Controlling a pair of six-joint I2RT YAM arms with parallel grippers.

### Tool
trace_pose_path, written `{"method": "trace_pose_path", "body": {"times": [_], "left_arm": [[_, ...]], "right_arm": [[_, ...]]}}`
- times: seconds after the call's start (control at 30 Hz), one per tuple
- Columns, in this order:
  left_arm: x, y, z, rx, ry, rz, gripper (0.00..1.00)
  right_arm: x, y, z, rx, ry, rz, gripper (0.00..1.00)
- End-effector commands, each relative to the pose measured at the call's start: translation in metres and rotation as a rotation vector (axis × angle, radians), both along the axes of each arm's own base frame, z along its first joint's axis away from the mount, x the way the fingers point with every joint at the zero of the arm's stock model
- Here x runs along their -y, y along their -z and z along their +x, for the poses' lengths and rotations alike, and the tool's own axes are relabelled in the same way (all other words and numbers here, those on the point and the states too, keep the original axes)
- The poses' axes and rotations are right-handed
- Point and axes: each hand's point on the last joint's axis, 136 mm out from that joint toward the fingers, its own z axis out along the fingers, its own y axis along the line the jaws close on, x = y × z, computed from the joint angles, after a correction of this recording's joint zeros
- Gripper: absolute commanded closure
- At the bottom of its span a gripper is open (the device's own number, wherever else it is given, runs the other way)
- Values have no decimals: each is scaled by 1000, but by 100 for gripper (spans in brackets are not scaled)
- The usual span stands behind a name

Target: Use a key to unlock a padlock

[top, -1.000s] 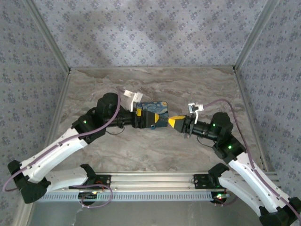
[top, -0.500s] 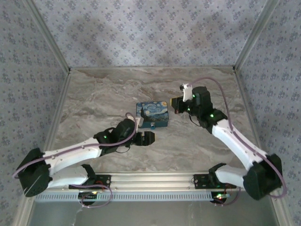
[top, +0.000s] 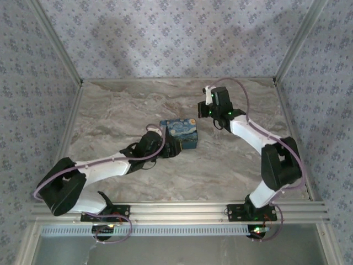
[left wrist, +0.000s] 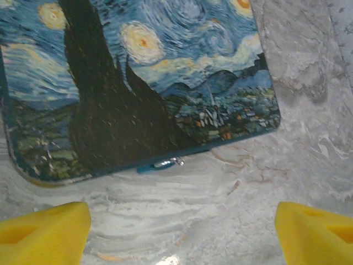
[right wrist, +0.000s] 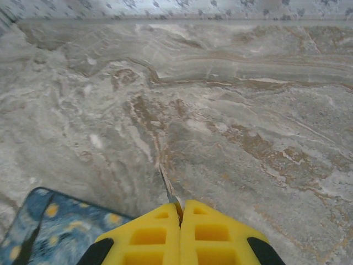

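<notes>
The left gripper (top: 172, 148) hangs at the near edge of the box (top: 179, 134), which lies flat in the middle of the table (top: 110, 116). The left wrist camera looks down on the box's painted lid (left wrist: 138, 83) with the gripper (left wrist: 179, 232) spread wide, a yellow fingertip (left wrist: 44, 232) at either side and only bare marble between them. The padlock (left wrist: 164, 163), a tiny blue and silver piece, sits against the box's near edge, most of it hidden by the lid.

To the right of the box and farther back, clear of it, is the right gripper (top: 203, 109). Its own camera shows the gripper (right wrist: 179, 208) pressed tight together on the key (right wrist: 168, 190), whose thin metal blade sticks out ahead over the tabletop. A corner of the box (right wrist: 44, 221) lies below and to the left.
</notes>
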Motion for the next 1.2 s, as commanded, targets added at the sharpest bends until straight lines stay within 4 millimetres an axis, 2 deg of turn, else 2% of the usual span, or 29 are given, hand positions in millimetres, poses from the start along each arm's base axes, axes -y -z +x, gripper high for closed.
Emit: {"method": "trace_pose_path", "body": {"times": [0.0,0.2,0.4,0.5,0.7,0.77,0.87,0.97,1.17], "left_arm": [[10,-17,16,55,21,-44,14],[2,-18,31,70,-2,-48,13],[0,-27,42,99,9,-55,12],[8,-31,40,95,41,-77,11],[19,-15,16,103,85,-86,6],[19,-7,10,130,71,-72,0],[24,0,4,223,67,-31,0],[27,6,6,289,53,33,0],[39,25,14,332,40,52,0]], "right_arm": [[1,-9,24,42,19,-24,100],[-7,17,41,-12,5,-65,100],[-11,44,44,-64,-8,-97,100],[-14,54,41,-81,-22,-120,100],[-22,73,33,-108,-54,-158,100],[-24,76,32,-113,-59,-160,100],[-27,84,29,-125,-72,-171,100],[-31,91,27,-134,-84,-184,100],[-36,99,23,-147,-97,-184,100]]}}
